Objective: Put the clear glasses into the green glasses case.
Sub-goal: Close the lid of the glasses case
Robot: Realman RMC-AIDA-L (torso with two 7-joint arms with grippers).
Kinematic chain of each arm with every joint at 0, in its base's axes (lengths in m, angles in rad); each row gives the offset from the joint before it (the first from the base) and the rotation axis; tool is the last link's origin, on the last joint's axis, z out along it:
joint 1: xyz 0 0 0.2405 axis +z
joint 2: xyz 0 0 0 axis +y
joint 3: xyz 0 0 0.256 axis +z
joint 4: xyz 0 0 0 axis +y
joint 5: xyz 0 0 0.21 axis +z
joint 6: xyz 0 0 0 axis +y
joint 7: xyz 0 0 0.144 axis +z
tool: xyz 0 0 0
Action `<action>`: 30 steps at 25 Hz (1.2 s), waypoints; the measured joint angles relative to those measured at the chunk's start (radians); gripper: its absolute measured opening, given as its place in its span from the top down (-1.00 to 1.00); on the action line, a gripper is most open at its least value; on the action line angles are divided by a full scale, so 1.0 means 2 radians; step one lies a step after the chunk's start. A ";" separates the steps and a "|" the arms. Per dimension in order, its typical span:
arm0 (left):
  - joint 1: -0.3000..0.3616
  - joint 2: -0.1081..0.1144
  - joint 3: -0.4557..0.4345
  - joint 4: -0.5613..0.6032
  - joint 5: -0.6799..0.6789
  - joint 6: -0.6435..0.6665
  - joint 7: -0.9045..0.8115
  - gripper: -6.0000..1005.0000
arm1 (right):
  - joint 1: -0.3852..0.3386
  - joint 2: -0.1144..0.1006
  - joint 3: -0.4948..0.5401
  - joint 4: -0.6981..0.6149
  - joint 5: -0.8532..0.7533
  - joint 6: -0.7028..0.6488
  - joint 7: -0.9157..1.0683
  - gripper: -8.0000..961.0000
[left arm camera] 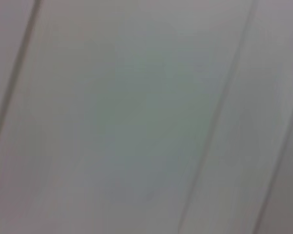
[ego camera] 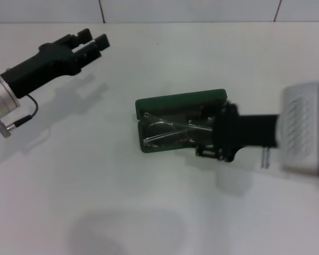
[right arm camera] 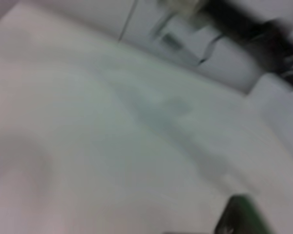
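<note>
We are looking at a late stage of the task, by our read. Nearest to us on the white worktop (ego camera: 95, 202) there is only bare surface and a soft shadow. Past that, mid-worktop, the green glasses case (ego camera: 165, 102) is lying open, its lid half standing up along the far side and the tray half facing us. The clear glasses (ego camera: 173, 133) are sitting inside that tray half, with the thin arms crossing over the lens area; they are looking fully within the rim, though transparency is making the exact edges hard to trace.

The right end effector (ego camera: 211, 139) is reaching in from the right side and is sitting at the right end of the case, over or touching it. It is part open and still opening. The right wrist view is showing a dark green corner of the case and blurred worktop and background.

So we are judging the placing as essentially done. What is left: back the right arm off. The lid is not yet closed, should that be wanted.

Farthest out, the left end effector (ego camera: 94, 42) is moving over the far-left worktop, fingers slightly parted, holding nothing.
</note>
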 joint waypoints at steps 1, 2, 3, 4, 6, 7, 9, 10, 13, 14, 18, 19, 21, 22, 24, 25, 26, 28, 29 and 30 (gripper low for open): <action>-0.001 0.000 -0.003 0.000 0.001 -0.011 -0.010 -0.20 | -0.001 0.000 0.028 0.006 0.018 -0.028 0.001 -0.07; -0.002 0.000 -0.004 0.000 0.001 -0.023 -0.019 -0.20 | -0.001 0.001 0.058 0.016 0.042 -0.057 0.001 -0.07; -0.003 0.000 -0.003 0.000 0.001 -0.033 -0.025 -0.20 | 0.000 0.000 0.086 0.028 0.067 -0.082 0.000 -0.07; -0.004 0.000 -0.002 0.000 0.003 -0.043 -0.032 -0.20 | 0.004 0.000 0.123 0.050 0.100 -0.113 -0.001 -0.07; -0.007 -0.001 -0.001 0.000 0.008 -0.058 -0.040 -0.20 | 0.013 0.000 0.185 0.093 0.152 -0.149 -0.005 -0.07; -0.009 -0.002 0.000 0.000 0.013 -0.066 -0.044 -0.20 | 0.019 0.000 0.217 0.127 0.181 -0.159 -0.009 -0.07; -0.017 -0.004 0.001 0.004 0.033 -0.087 -0.062 -0.20 | 0.035 0.000 0.274 0.194 0.236 -0.171 -0.017 -0.07; -0.022 -0.005 0.002 0.006 0.047 -0.098 -0.076 -0.20 | 0.045 -0.001 0.305 0.235 0.264 -0.183 -0.022 -0.07; -0.047 -0.008 0.005 0.011 0.104 -0.123 -0.114 -0.20 | 0.065 -0.004 0.386 0.330 0.297 -0.238 -0.040 -0.07; -0.056 -0.010 0.005 0.011 0.123 -0.126 -0.122 -0.20 | 0.070 -0.005 0.406 0.352 0.299 -0.260 -0.048 -0.07; -0.095 -0.021 0.016 0.012 0.186 -0.130 -0.136 -0.20 | 0.069 -0.002 0.433 0.376 0.300 -0.296 -0.068 -0.07; -0.104 -0.021 0.027 0.011 0.194 -0.133 -0.141 -0.20 | 0.068 -0.001 0.433 0.376 0.301 -0.298 -0.069 -0.07; -0.119 -0.022 0.059 0.008 0.199 -0.144 -0.157 -0.20 | 0.068 -0.001 0.433 0.380 0.301 -0.300 -0.069 -0.07; -0.125 -0.022 0.076 0.008 0.199 -0.151 -0.166 -0.20 | 0.068 -0.001 0.433 0.382 0.301 -0.299 -0.070 -0.07; -0.135 -0.022 0.111 0.010 0.198 -0.165 -0.184 -0.20 | 0.069 -0.001 0.432 0.385 0.299 -0.296 -0.074 -0.07; -0.140 -0.022 0.124 0.011 0.197 -0.168 -0.190 -0.20 | 0.070 -0.002 0.431 0.385 0.298 -0.294 -0.076 -0.07; -0.140 -0.022 0.124 0.011 0.197 -0.168 -0.190 -0.20 | 0.071 -0.002 0.430 0.385 0.297 -0.292 -0.077 -0.07; -0.148 -0.023 0.142 0.011 0.196 -0.170 -0.198 -0.20 | 0.072 -0.002 0.429 0.386 0.296 -0.291 -0.077 -0.07; -0.150 -0.023 0.147 0.010 0.196 -0.170 -0.199 -0.20 | 0.072 -0.002 0.429 0.386 0.295 -0.291 -0.078 -0.07; -0.151 -0.023 0.154 0.009 0.196 -0.170 -0.201 -0.20 | 0.072 -0.002 0.428 0.387 0.295 -0.291 -0.080 -0.07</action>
